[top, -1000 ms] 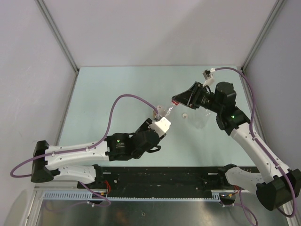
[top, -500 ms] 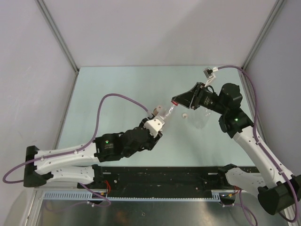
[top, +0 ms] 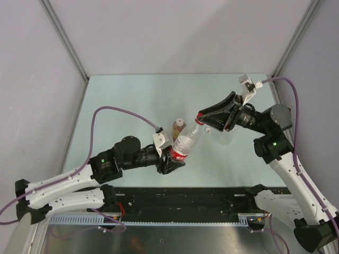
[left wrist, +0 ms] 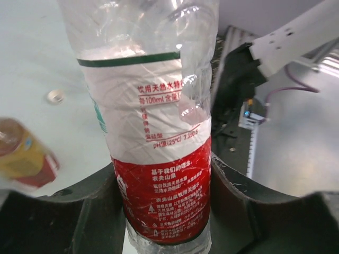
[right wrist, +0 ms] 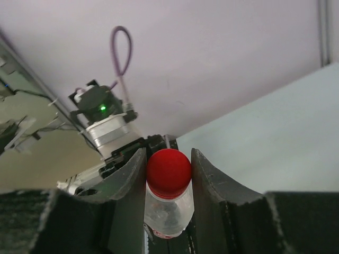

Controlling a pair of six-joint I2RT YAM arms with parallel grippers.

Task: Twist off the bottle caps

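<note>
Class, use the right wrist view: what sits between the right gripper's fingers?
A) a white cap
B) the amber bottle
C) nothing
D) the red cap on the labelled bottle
D: the red cap fills the gap between the right gripper fingers, on the labelled bottle held by the left gripper.

The left arm [top: 69, 177] was raised well above the desk [top: 122, 100], reaching from its base at the near left corner toward the middle, with the wrist turned so that the left tool [top: 170, 160] pointed right and away. Its two dark fingers [left wrist: 95, 211] were closed against opposite sides of the labelled bottle [top: 185, 144], on the red band near the bottle's bottom. The right arm [top: 290, 166] rose from its base at the near right, bent at the elbow and reached leftward. The right tool [right wrist: 168, 168] had its fingertips [right wrist: 132, 180] pressed on either side of the red cap [top: 197, 120].
</note>
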